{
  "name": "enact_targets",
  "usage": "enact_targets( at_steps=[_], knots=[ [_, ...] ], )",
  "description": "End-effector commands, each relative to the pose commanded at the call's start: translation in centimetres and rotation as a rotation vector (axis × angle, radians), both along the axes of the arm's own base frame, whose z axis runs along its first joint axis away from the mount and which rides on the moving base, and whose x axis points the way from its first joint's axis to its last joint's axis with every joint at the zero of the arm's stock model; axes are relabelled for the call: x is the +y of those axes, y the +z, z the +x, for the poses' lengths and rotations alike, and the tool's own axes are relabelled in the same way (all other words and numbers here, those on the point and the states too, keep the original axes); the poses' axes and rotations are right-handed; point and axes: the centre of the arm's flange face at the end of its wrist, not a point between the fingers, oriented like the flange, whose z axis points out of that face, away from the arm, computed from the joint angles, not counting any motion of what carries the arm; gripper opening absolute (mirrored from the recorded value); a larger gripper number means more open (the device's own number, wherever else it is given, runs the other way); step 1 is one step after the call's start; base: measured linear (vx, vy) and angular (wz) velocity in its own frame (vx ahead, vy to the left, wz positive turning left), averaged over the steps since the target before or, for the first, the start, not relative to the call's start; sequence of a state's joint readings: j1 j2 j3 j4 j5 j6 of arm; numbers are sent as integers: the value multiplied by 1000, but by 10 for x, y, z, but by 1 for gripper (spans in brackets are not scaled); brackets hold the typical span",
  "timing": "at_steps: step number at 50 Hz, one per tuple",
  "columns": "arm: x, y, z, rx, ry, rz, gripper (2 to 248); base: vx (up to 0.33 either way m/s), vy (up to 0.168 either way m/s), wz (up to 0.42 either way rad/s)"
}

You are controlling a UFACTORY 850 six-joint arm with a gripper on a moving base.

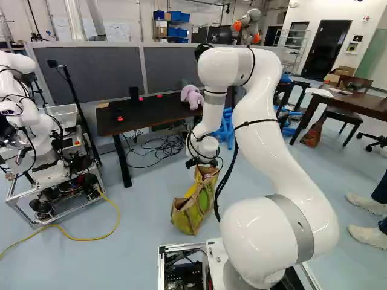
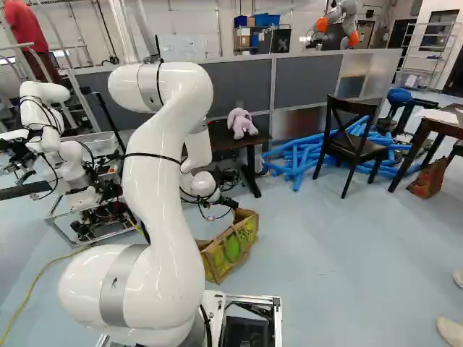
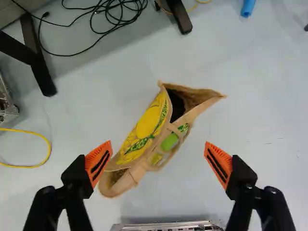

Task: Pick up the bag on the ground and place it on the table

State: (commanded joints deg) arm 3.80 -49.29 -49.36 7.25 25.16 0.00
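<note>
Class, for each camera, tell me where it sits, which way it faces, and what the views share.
Left base view: behind the arm, to its left, facing ahead, slightly down; arm right of middle.
Right base view: behind the arm, to its right, facing likewise; arm left of middle.
Wrist view: on the wrist, looking down along the open gripper.
Both base views share the bag and plush toy.

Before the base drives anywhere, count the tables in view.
2. The black table stands ahead, bearing a purple stuffed toy; the brown table is at the right of both base views. More may hide behind the arm or partition.
</note>
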Motion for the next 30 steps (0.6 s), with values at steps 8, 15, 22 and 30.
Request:
enact_targets(
  at_steps=[8, 15, 22, 30],
  knots=[
    [0, -12, 6, 8, -1, 0, 247, 0, 0, 0],
    [0, -22, 11, 13, -1, 0, 247, 0, 0, 0],
    [0, -32, 14, 21, -1, -1, 247, 0, 0, 0],
    [0, -44, 16, 29, -30, 12, 247, 0, 0, 0]
  ],
)
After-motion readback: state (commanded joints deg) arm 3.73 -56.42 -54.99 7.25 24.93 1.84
